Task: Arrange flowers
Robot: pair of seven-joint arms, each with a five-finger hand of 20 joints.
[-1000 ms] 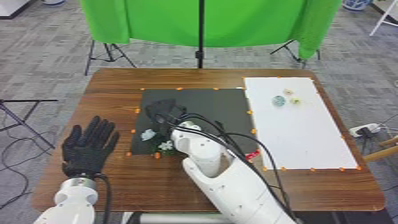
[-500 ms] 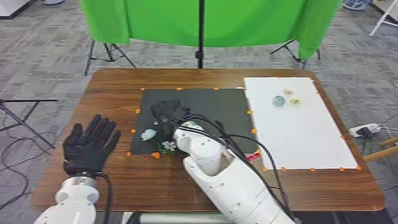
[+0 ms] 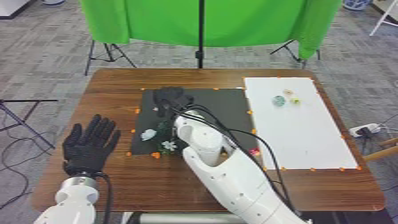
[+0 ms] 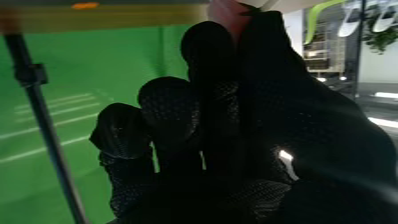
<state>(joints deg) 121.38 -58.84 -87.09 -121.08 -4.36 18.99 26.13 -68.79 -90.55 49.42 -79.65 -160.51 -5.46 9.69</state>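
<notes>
Over the dark mat (image 3: 224, 101), the right hand (image 3: 169, 96) pinches something pink (image 4: 230, 19).

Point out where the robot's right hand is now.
In the head view, the right hand is over the far left part of the dark mat, beyond the two white flowers.

The black-gloved right hand (image 3: 171, 95) is over the dark square mat's (image 3: 226, 107) far left corner, two white-petalled flowers (image 3: 169, 145) near its near left one. The black-gloved left hand (image 3: 86, 157), fingers straight, is near the brown wooden desk's (image 3: 115, 82) left edge.
</notes>
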